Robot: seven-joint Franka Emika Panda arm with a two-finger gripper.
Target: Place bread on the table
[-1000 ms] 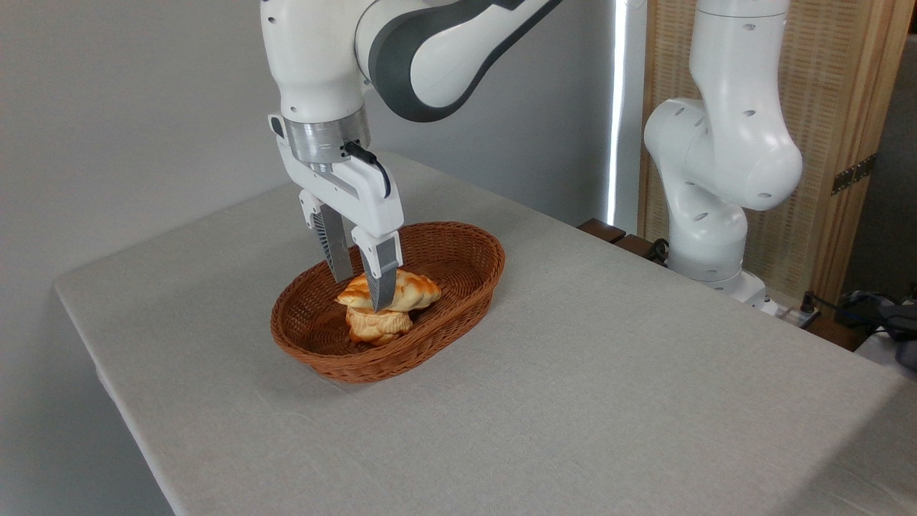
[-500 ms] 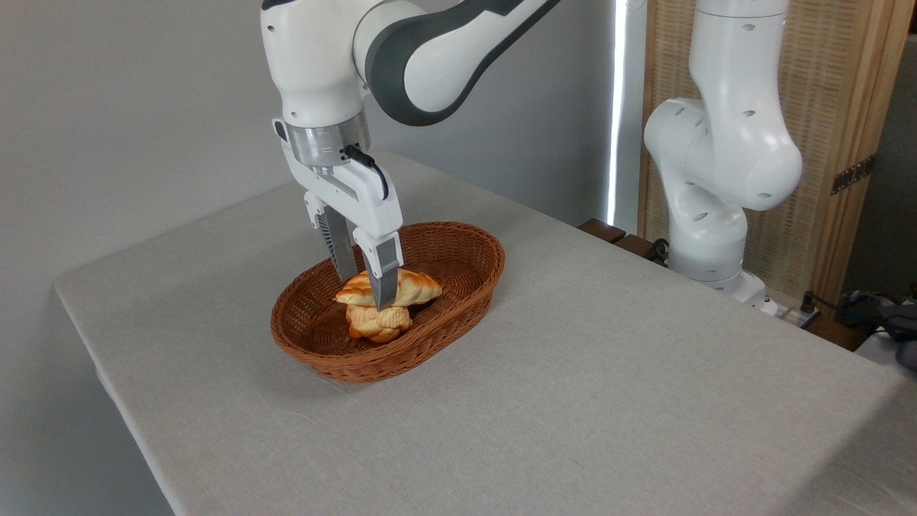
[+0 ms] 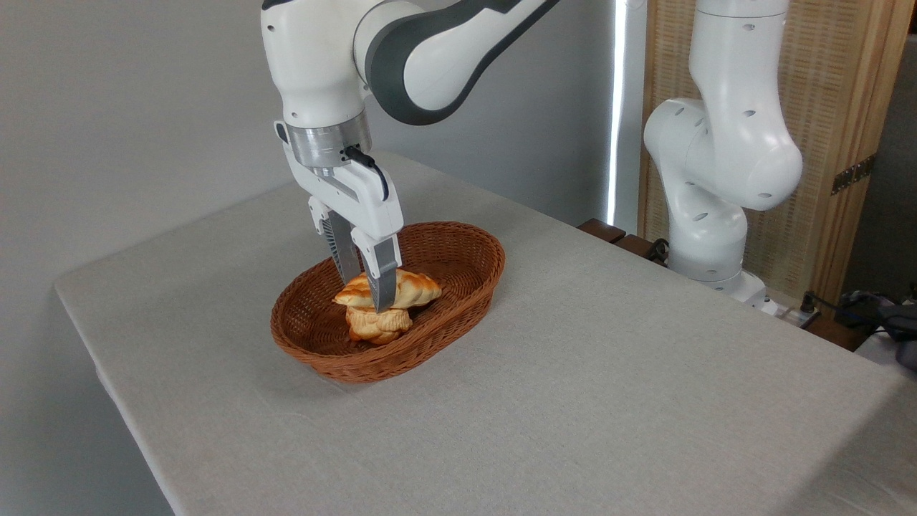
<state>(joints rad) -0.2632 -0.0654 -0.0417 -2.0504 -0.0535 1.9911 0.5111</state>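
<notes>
The bread, a long pointed golden-brown loaf with a braided top, lies across a paler chunky bread piece inside the brown wicker basket. My gripper reaches straight down into the basket and its two fingers are closing on the middle of the loaf, one on each side. The near finger covers part of the loaf. The loaf still rests on the lower piece. The table under the basket wears a light grey cloth.
The arm's white base stands at the table's far right edge, with cables and a dark object beside it. A grey wall runs behind the table. Bare cloth stretches right and in front of the basket.
The fingers are drawing together onto the loaf, and the gripper has shifted slightly right and down. The loaf sits at the same height as a second ago.
</notes>
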